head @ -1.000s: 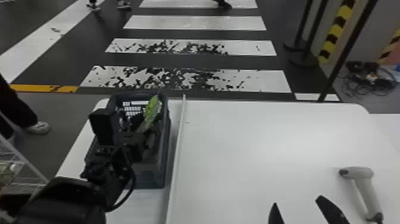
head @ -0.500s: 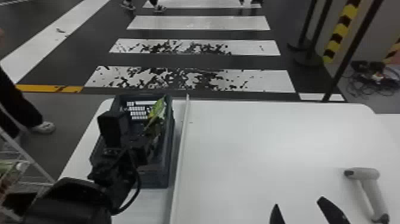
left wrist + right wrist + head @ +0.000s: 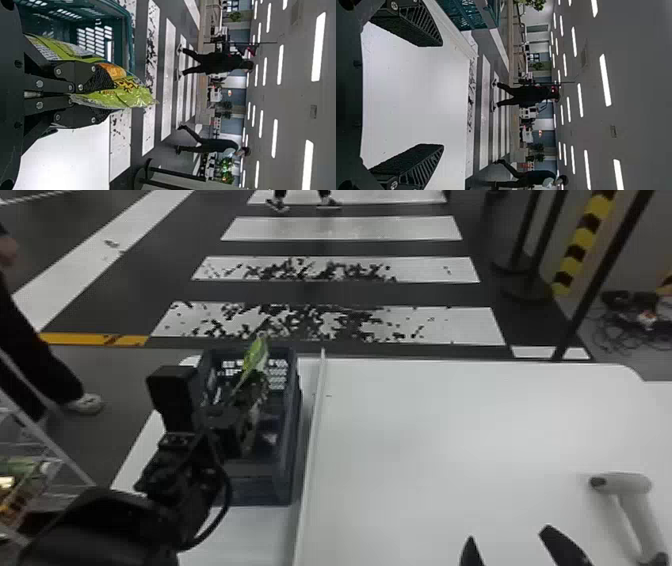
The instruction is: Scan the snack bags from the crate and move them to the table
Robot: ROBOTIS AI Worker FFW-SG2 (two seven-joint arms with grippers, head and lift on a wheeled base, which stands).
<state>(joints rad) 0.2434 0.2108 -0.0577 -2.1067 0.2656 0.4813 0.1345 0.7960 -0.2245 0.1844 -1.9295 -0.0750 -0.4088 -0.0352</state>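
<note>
Dark lettering (image 3: 132,85) on the shiny green-and-orange plastic snack bag (image 3: 138,99), between the black left gripper's (image 3: 232,432) fingers, nothing readable!

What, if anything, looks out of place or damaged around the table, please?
Two white floor stripes beyond the table look damaged, with ragged dark patches breaking up the white. Cables lie tangled past its far right corner.

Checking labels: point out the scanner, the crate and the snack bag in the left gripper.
Scanner (image 3: 625,484): head view, on its head.
Crate (image 3: 257,490): head view, on its near wall.
Snack bag (image 3: 132,98): left wrist view, on its green end.
</note>
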